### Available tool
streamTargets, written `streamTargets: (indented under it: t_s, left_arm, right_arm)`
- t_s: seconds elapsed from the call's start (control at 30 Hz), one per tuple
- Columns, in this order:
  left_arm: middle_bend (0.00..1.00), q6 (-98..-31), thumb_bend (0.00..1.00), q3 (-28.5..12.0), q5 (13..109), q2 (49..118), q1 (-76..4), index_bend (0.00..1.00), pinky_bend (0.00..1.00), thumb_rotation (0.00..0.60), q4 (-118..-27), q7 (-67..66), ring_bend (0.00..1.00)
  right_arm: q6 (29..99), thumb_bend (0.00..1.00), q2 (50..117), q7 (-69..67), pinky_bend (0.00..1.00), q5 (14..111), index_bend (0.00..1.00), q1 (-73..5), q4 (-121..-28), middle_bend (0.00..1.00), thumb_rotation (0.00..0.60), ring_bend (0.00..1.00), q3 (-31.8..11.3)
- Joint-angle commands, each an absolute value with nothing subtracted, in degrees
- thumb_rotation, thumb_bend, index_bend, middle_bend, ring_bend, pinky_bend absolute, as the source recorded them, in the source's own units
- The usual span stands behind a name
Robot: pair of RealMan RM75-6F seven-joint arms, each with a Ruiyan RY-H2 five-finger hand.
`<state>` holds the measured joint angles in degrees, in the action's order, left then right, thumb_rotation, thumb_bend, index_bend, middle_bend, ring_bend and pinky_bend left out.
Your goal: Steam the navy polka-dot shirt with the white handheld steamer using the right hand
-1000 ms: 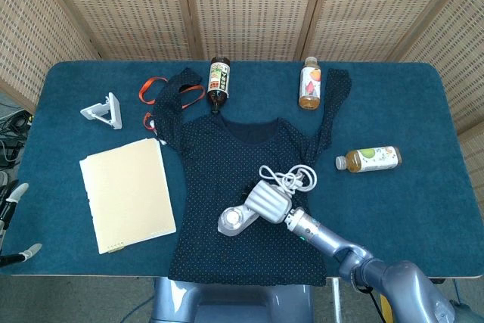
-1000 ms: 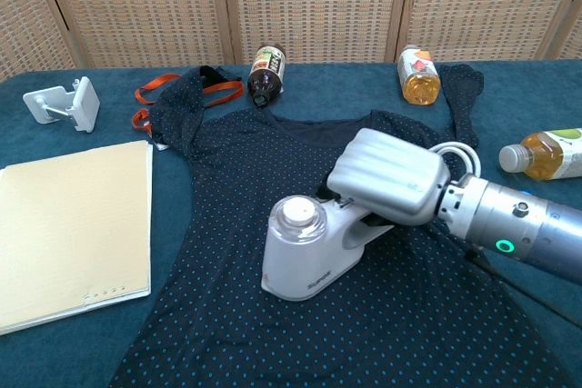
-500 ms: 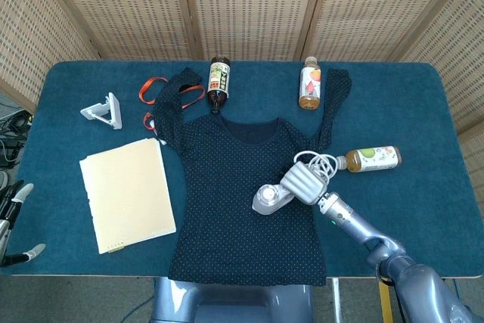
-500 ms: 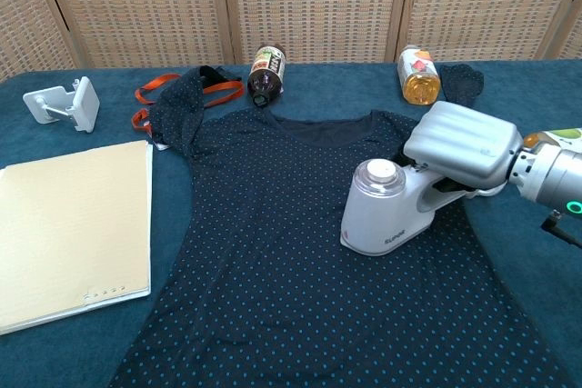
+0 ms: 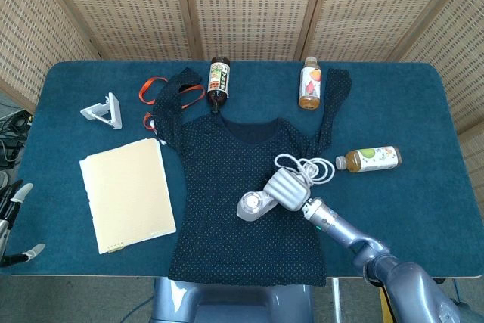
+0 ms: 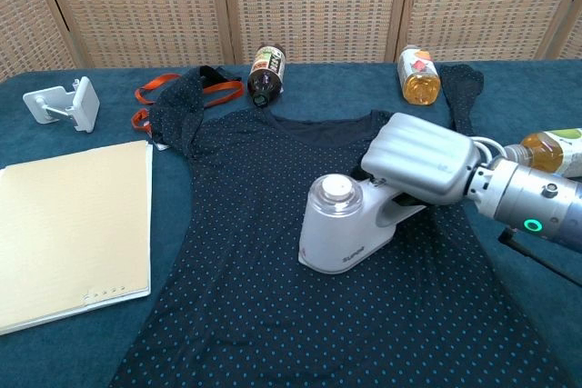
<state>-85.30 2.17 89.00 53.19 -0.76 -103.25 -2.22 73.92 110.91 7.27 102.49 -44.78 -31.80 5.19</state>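
Note:
The navy polka-dot shirt (image 5: 227, 187) (image 6: 245, 252) lies flat in the middle of the blue table, one sleeve toward the orange strap, the other stretched to the back right. My right hand (image 5: 287, 187) (image 6: 423, 158) grips the handle of the white handheld steamer (image 5: 255, 205) (image 6: 341, 226), whose base rests on the shirt's right middle. Its white cord (image 5: 308, 167) coils behind the hand. Of my left hand (image 5: 13, 221) only fingertips show at the left edge of the head view, off the table, holding nothing.
A cream notebook (image 5: 127, 193) lies left of the shirt. A white stand (image 5: 105, 111) and an orange strap (image 5: 155, 88) sit at the back left. A dark bottle (image 5: 218, 79), an orange-drink bottle (image 5: 309, 82) and a green-label bottle (image 5: 370, 159) lie around the shirt's top and right.
My right hand has swept the steamer across the shirt: first from the lower middle up to the right, then back left and slightly down. The cord shifted with it.

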Motion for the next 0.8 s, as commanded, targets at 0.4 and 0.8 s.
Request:
streamTargets:
  t_s: [0.4, 0.8]
  left_arm:
    - [0.00, -85.65, 0.00, 2.10, 88.90, 52.92, -0.57, 0.00, 0.00, 0.600, -102.45, -0.81, 0.00]
    - [0.00, -85.21, 0.00, 2.26, 89.21, 53.18, -0.79, 0.00, 0.00, 0.600, -102.74, -1.64, 0.00]
  right_arm:
    - [72.95, 1.00, 111.67, 13.70, 0.94, 103.18, 0.87, -46.76, -40.02, 0.72, 0.600, 0.72, 4.17]
    - [72.54, 1.00, 106.93, 12.17, 0.94, 102.03, 0.87, -44.86, -36.32, 0.72, 0.600, 0.72, 4.62]
